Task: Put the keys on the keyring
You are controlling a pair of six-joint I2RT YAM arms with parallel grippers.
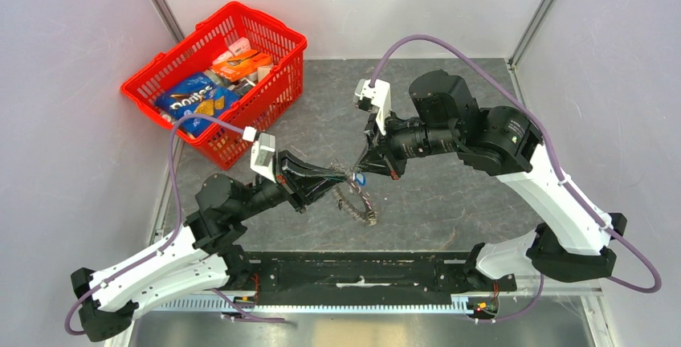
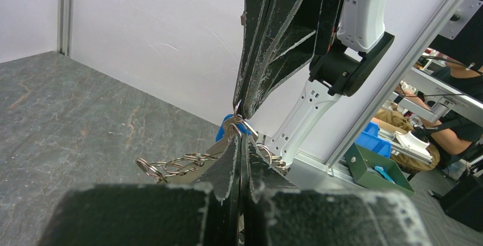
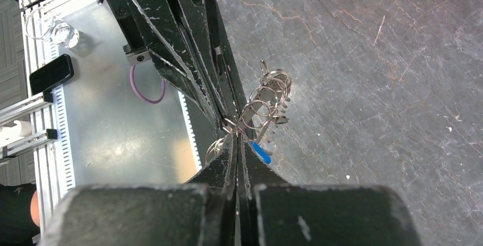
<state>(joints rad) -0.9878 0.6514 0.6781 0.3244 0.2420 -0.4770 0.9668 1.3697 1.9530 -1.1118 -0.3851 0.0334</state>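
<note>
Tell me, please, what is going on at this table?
Two robot arms are working on a bunch of keys. The left gripper and right gripper meet tip to tip above the table. Both are pinched shut on the bunch, right beside a blue key. The linked rings trail from the pinch.

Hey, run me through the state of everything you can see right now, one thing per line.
Key bunch, pinched from two sides, rings dangling.
Blue-headed key, sticking out of the bunch at the pinch point.
Left claw, shut on the key bunch.
Right claw, shut on the key bunch, beside the blue-headed key.
Red basket, upright, holding packets.
Doritos bag, lying in the red basket.
</note>
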